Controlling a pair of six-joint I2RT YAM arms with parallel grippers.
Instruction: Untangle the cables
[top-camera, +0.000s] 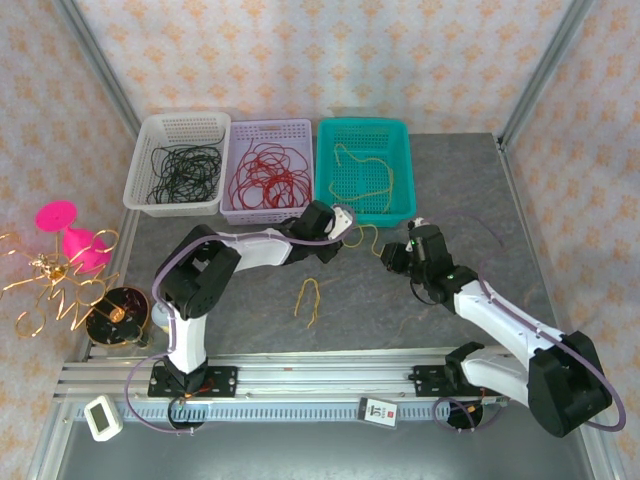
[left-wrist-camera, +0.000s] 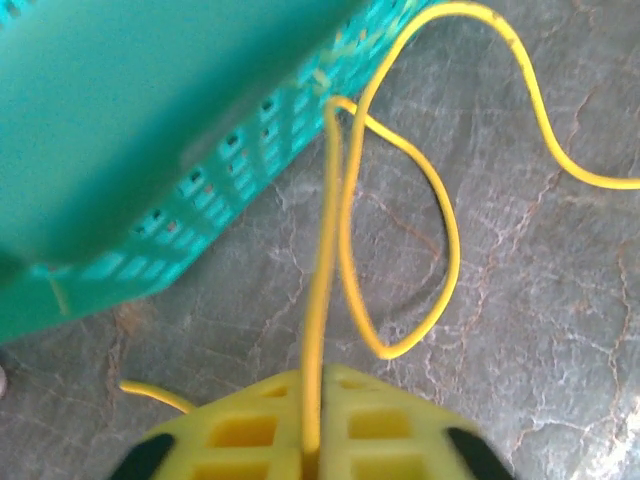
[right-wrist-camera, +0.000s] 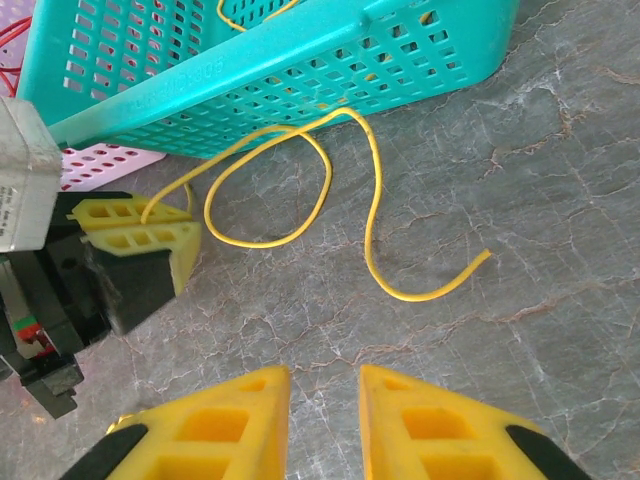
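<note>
While three baskets stand side by side across the upper middle of the top view, their contents differ.

The white basket (top-camera: 185, 118), at the left of the row, holds thin black wires (top-camera: 185, 168) in a loose tangle. The lavender basket (top-camera: 270, 125), in the middle, holds red cables (top-camera: 268, 172) in overlapping loops. The teal basket (top-camera: 362, 124), at the right of the row, holds a yellow strand (top-camera: 365, 170) lying across its floor.

Just below the teal basket's lower left corner, the left gripper (left-wrist-camera: 322, 385) is clamped on a yellow cable (left-wrist-camera: 452, 250). In the left wrist view the cable rises from between the closed fingers toward the basket wall (left-wrist-camera: 150, 120). It then doubles back in a narrow loop on the grey table (top-camera: 450, 180).

In the right wrist view the same cable (right-wrist-camera: 372, 200) leaves the left gripper (right-wrist-camera: 140, 225) and forms a round loop. It touches the foot of the teal basket (right-wrist-camera: 300, 70) and runs down to a free end on the table at centre right of the frame.

The right gripper (right-wrist-camera: 325, 385) stands with jaws apart and nothing between them, over bare table near that free end.

A separate bent strand (top-camera: 310, 298), yellowish, lies on the table at lower centre of the top view, apart from both grippers.
</note>
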